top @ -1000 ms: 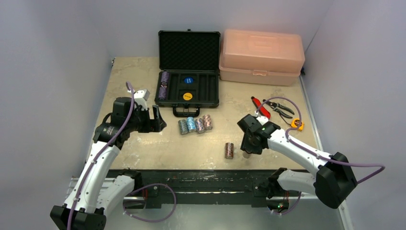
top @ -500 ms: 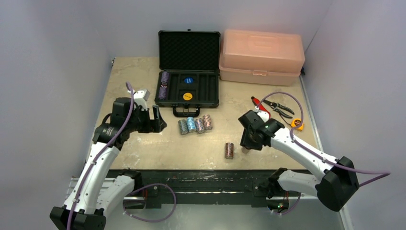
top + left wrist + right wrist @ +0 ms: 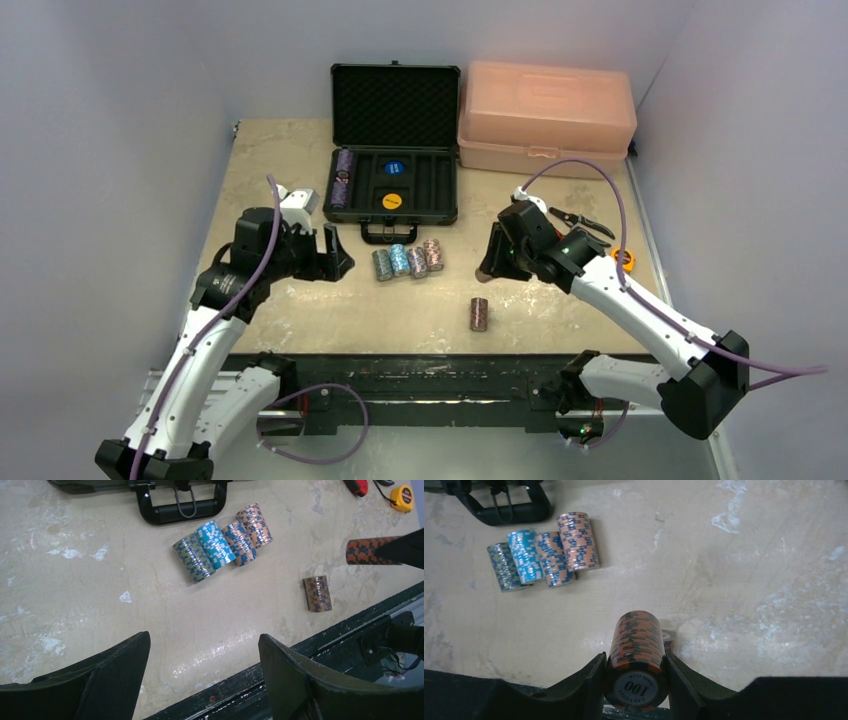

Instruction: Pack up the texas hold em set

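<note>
We are observing right fingers (image 3: 586, 685) clamping orange chip stack (image 3: 636, 645), "100" face toward wrist camera, raised above table (image 3: 400, 310). Left fingers (image 3: 110, 675) are standing apart, gripping nothing, over table. Row of four chip stacks (image 3: 407, 260) is lying just before open case (image 3: 395, 105) handle. Lone chip stack (image 3: 479, 314) is lying near front edge.

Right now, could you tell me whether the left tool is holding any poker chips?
No, the left tool stands open over the bare table, and the row of chip stacks lies apart from it.
</note>
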Motion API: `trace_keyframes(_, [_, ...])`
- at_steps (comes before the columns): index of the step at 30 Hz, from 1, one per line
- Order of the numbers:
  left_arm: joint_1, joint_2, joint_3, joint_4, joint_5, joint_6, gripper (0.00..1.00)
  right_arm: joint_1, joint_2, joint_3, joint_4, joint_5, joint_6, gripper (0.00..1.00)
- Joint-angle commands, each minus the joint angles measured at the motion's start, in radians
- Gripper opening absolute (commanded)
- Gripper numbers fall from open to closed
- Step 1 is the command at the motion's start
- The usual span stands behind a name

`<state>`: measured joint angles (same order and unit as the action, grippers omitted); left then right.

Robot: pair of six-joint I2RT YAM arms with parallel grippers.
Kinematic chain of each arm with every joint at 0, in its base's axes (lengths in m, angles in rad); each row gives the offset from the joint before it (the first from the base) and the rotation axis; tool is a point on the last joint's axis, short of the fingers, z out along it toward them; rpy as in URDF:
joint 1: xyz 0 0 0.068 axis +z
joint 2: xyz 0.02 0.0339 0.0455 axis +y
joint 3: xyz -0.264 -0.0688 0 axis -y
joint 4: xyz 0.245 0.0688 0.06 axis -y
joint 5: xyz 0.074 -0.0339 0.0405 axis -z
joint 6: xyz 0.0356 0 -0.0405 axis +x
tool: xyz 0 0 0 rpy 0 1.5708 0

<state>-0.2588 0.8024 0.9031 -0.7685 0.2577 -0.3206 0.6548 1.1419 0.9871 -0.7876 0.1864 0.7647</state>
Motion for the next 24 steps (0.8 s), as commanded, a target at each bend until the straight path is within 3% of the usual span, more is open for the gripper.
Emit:
trace_keyframes(1, [-0.063, -0.024, -0.006, 0.049, -0.017, 0.038, 0.79, 0.005, 0.023, 0.048, 0.192, -0.091, -0.095, 0.00])
trace_keyframes(11, [-0.161, -0.060, -0.037, 0.125, 0.013, 0.066, 0.76, 0.004, 0.044, 0.040, 0.349, -0.305, -0.231, 0.00])
trace_keyframes(20, [-0.177, -0.108, -0.053, 0.214, 0.020, 0.116, 0.76, 0.005, 0.032, 0.069, 0.373, -0.474, -0.291, 0.00])
trace_keyframes(24, [-0.177, -0.117, -0.059, 0.246, -0.014, 0.209, 0.78, 0.006, 0.025, 0.063, 0.398, -0.534, -0.300, 0.00])
